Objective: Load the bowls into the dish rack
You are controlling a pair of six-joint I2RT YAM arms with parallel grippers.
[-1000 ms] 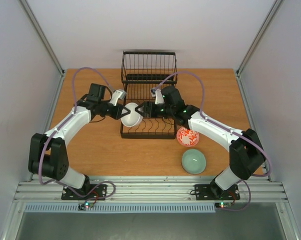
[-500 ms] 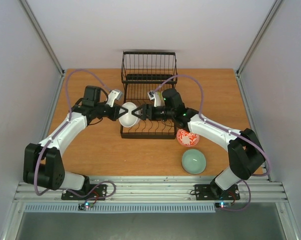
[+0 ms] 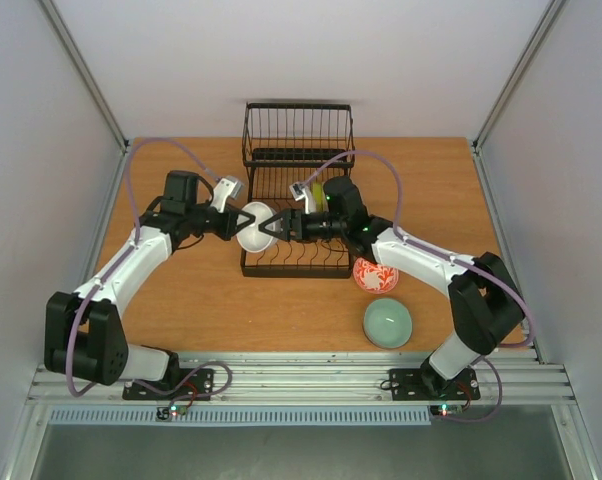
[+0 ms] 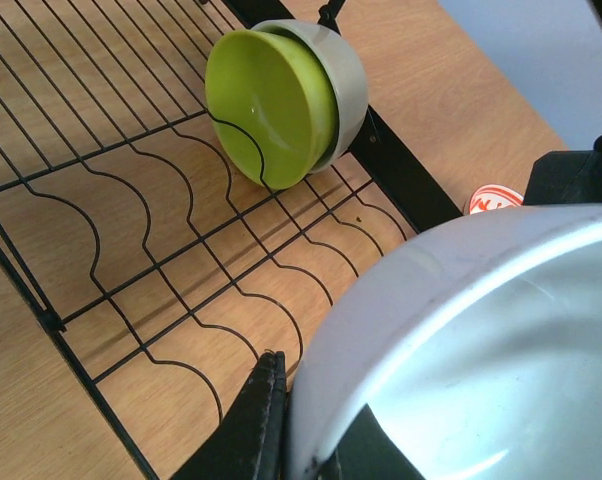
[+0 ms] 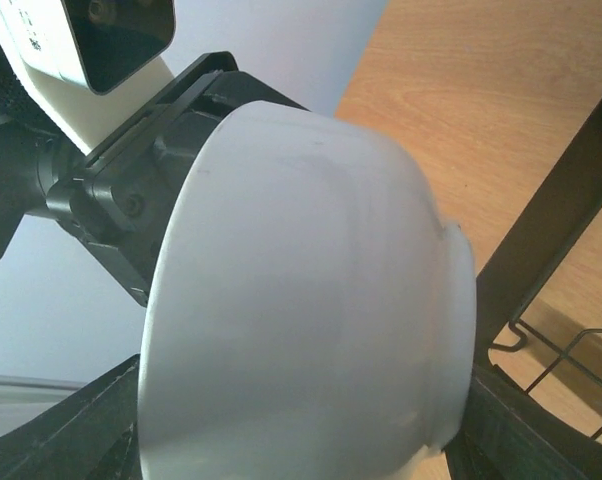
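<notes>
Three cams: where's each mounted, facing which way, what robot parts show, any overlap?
Top external: above and behind the bases, looking down at the table; both arms, left gripper and right gripper at the white bowl.
Left wrist: looks down past its own finger to the dish rack and yellow-green bowl.
Right wrist: faces the bowl's outside, its fingers either side.
Shared: all three show the white bowl.
</notes>
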